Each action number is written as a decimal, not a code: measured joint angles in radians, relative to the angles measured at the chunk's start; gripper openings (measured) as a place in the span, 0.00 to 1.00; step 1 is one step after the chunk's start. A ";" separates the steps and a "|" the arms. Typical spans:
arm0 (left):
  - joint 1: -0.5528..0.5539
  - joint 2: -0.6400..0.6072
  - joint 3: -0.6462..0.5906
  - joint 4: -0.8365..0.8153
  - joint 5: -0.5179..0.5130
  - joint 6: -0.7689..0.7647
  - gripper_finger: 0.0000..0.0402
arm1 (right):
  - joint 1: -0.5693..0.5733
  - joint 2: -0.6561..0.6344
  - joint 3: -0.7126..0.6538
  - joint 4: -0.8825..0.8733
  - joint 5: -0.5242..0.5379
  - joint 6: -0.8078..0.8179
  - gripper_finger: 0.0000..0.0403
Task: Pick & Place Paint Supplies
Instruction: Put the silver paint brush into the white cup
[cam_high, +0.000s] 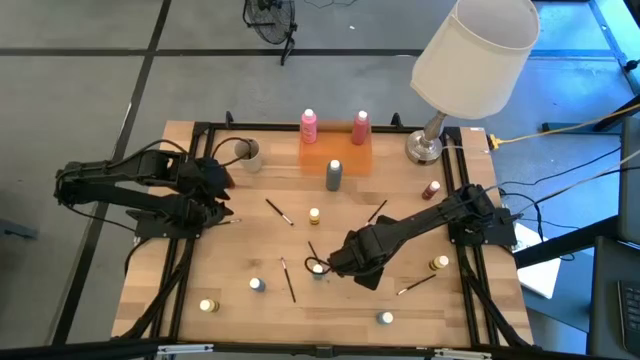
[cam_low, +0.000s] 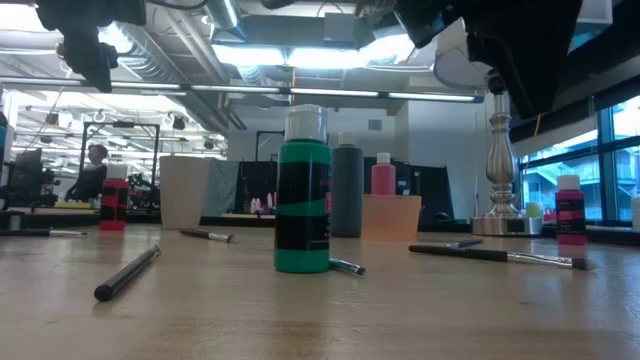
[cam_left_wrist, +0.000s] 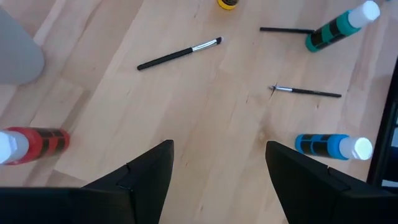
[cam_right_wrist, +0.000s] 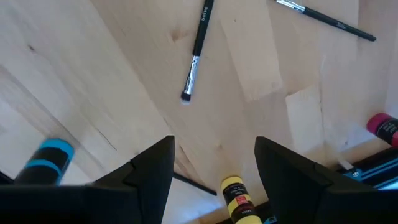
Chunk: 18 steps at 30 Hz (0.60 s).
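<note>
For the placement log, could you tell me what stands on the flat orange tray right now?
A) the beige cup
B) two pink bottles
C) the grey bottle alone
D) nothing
B: in the high view two pink bottles stand on the orange tray, while the grey bottle stands just off it.

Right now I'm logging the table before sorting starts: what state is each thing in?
left gripper: open, empty, above bare wood.
right gripper: open, empty, above bare wood.
green bottle: upright, capped.
grey bottle: upright, capped.
two pink bottles: upright on the orange tray.
brushes: lying flat, scattered.
beige cup: upright.
</note>
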 joint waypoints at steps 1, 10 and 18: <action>0.000 0.000 0.000 0.000 -0.001 -0.001 0.63 | 0.000 -0.007 -0.015 0.000 0.000 -0.003 0.56; 0.000 0.000 0.000 0.001 -0.012 -0.058 0.62 | -0.001 -0.072 -0.113 -0.005 0.026 -0.009 0.56; -0.001 0.000 0.000 0.002 -0.048 -0.068 0.62 | 0.008 -0.118 -0.183 -0.001 0.044 -0.031 0.56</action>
